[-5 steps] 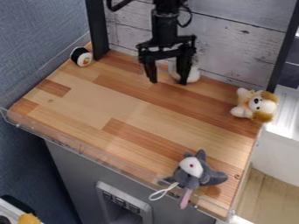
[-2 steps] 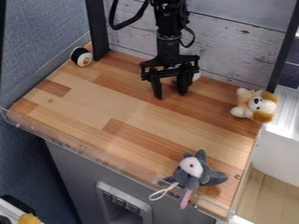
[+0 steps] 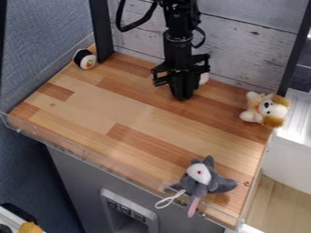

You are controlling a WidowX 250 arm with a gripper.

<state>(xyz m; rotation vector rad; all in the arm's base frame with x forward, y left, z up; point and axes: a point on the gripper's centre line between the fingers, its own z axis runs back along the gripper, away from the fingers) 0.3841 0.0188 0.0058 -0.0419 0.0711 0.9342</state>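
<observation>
The black gripper (image 3: 182,97) hangs over the back middle of the wooden table (image 3: 85,98), turned at an angle. Partly hidden behind it is a white object (image 3: 204,78). At the right edge lies a brown and white plush dog (image 3: 267,109). A grey plush animal (image 3: 200,179) with a white face, pink tail and white loop lies at the front right corner. In the back left corner there is a black and white sushi-like toy (image 3: 84,58).
A pale plank wall (image 3: 243,45) with dark upright posts rises behind the table. A low transparent rim (image 3: 91,160) runs along the front edge. The blue-grey partition (image 3: 42,41) borders the left side.
Since the first frame the gripper has come forward from the back wall, and it has turned about its vertical axis since the second. The toys have kept their places.
</observation>
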